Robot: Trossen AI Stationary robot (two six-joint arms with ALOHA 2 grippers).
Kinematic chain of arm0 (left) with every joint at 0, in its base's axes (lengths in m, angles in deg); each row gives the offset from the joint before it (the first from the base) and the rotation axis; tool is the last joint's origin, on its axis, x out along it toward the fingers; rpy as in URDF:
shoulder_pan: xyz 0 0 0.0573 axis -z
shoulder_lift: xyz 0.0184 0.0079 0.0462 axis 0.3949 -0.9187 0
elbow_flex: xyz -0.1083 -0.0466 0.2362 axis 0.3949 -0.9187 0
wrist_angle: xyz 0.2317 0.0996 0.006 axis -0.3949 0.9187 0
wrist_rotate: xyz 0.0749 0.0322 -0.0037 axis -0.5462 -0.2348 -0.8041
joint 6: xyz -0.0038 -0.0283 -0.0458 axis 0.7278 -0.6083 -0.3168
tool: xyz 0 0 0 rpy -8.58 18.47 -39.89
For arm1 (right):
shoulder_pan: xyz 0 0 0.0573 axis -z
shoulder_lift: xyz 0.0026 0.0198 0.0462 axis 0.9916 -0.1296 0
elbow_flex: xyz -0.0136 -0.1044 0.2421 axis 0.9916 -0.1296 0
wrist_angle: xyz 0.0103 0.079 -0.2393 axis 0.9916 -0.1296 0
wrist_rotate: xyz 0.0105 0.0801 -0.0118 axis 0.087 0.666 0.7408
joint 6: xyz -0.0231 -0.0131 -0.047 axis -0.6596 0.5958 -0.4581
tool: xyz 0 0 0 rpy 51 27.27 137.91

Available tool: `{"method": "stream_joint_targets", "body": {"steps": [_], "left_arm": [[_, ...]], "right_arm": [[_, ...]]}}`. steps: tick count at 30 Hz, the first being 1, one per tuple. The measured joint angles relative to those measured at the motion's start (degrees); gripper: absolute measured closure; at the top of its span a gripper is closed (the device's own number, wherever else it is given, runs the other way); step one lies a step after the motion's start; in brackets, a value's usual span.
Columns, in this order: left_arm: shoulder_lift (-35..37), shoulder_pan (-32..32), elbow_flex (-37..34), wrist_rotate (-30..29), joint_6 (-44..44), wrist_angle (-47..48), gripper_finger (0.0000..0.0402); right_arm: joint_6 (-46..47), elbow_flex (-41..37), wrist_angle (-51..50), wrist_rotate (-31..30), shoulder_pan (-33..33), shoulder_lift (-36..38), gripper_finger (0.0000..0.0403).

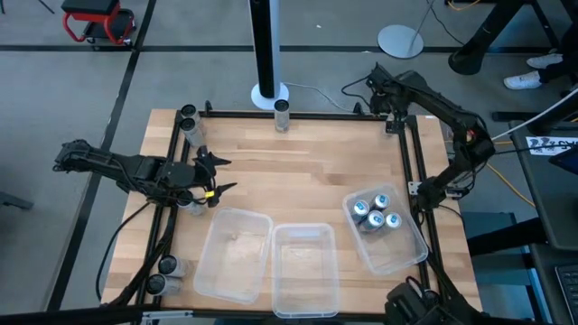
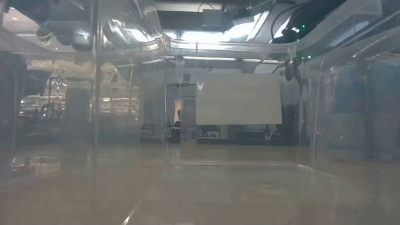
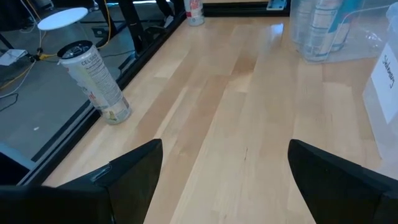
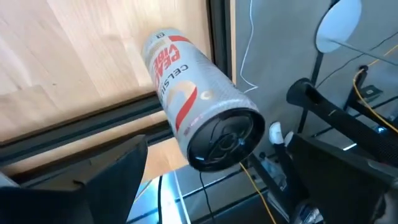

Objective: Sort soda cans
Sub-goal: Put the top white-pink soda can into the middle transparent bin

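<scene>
Cans sit scattered around a light wooden tabletop point(image 1: 298, 171) framed by black rails, seen from above. Four silver-topped cans point(image 1: 375, 214) with blue-white sides stand clustered inside the clear bin point(image 1: 402, 255) at the lower right of the frame, while two more clear bins, one left of centre point(image 1: 233, 255) and one at bottom centre point(image 1: 304, 269), hold nothing that can be made out. A lone can point(image 1: 282, 115) stands at the top edge of the tabletop near a black pole, two dark-topped cans point(image 1: 188, 120) sit at the upper left corner, and another pair point(image 1: 163, 274) rests at the lower left edge. The left gripper point(image 1: 217, 176) hovers over the left side of the tabletop with its fingers spread wide and nothing between them; its wrist camera looks across bare wood toward a white can point(image 3: 94, 81) standing beside the rail. The right gripper point(image 4: 211, 180) is at the upper right corner of the frame, jaws also wide apart, with a white-and-red can point(image 4: 196, 102) close before its fingers, not gripped. The low camera looks through clear plastic walls and shows little else.
</scene>
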Motion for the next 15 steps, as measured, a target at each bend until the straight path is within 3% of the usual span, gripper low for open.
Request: {"method": "stream_joint_targets", "body": {"steps": [15], "left_arm": [[0.0,0.0,0.0,0.0,0.2,-0.1,0.0068]], "right_arm": [[2.0,0.0,2.0,-4.5,1.2,-5.8,0.0011]]}}
